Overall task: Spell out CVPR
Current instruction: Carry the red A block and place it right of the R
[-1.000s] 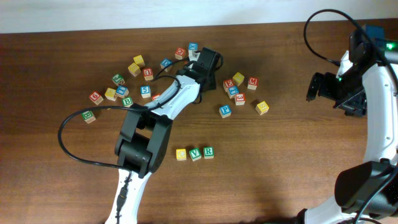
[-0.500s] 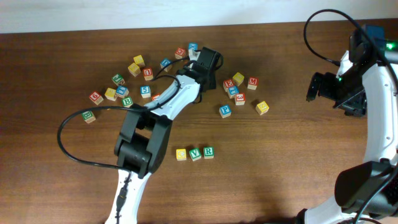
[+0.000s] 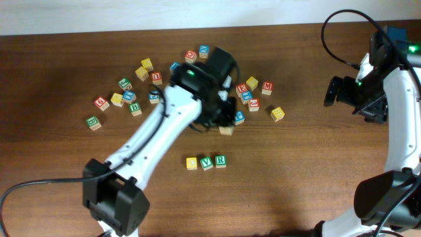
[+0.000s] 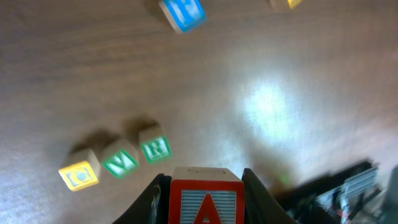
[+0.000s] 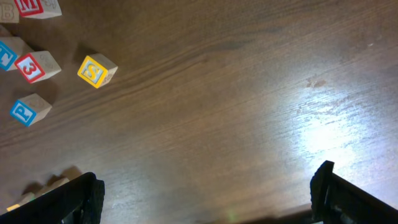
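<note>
A row of three blocks lies at the front middle: yellow C (image 3: 191, 163), green V (image 3: 206, 162), green R (image 3: 220, 160). It also shows in the left wrist view: C (image 4: 79, 176), V (image 4: 122, 160), R (image 4: 155, 148). My left gripper (image 3: 226, 125) is shut on a red-framed block (image 4: 206, 198) whose face looks like an A, held above the table behind the row. A blue P block (image 3: 239, 117) lies just right of it, also in the right wrist view (image 5: 28, 111). My right gripper (image 3: 334, 92) is open and empty at the far right.
Several loose letter blocks lie scattered at the back left (image 3: 135, 107) and back middle (image 3: 253, 92). A yellow block (image 3: 277, 114) lies right of the P. The left arm's cable loops at the front left.
My left arm has swung from the back cluster toward the front and now holds a red block near the blue P. The right arm has not moved.
</note>
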Available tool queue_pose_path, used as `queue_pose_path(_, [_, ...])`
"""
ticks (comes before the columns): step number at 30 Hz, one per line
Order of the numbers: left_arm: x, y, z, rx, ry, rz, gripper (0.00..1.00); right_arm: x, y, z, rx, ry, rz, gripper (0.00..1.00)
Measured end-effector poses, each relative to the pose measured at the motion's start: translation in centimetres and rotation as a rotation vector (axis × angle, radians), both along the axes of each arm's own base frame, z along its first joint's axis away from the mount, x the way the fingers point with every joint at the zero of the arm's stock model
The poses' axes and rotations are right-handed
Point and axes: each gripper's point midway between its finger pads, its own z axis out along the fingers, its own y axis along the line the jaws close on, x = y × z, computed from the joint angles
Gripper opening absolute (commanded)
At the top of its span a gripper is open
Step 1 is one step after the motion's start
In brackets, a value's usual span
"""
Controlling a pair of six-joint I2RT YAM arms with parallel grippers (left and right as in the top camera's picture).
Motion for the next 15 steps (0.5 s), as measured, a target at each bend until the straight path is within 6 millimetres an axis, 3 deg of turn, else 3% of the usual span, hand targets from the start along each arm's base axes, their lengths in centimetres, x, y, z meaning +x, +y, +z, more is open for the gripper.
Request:
queue_pose_path(1, [-1.9,-1.2,-0.3,0.038,-0.001,-0.064,0.27,0.0,0.0,0.0,0.0,0.0,0.0,0.98])
queue_pose_path(4, [-4.8,-3.6,-1.5,0.101,-0.029,-0.129,0.27,0.0,0.0,0.0,0.0,-0.001,0.0,0.98])
queue_pose_path(6, [-6.3,-3.4,-4.8,0.167,-0.006,-0.09,0.27,0.0,0.0,0.0,0.0,0.0,-0.001,0.98])
queue_pose_path(10, [-5.5,-3.7,-11.7,0.114,-0.054,0.028,0.27,0.0,0.0,0.0,0.0,0.002,-0.001,0.98])
queue_pose_path(12, [-5.6,-3.6,-13.5,0.097,-0.056,0.061,0.27,0.0,0.0,0.0,0.0,0.0,0.0,0.98])
queue_pose_path(15, [-4.3,-4.4,-13.8,0.049,-0.116,0.087,0.3,0.0,0.0,0.0,0.0,0.0,0.0,0.98])
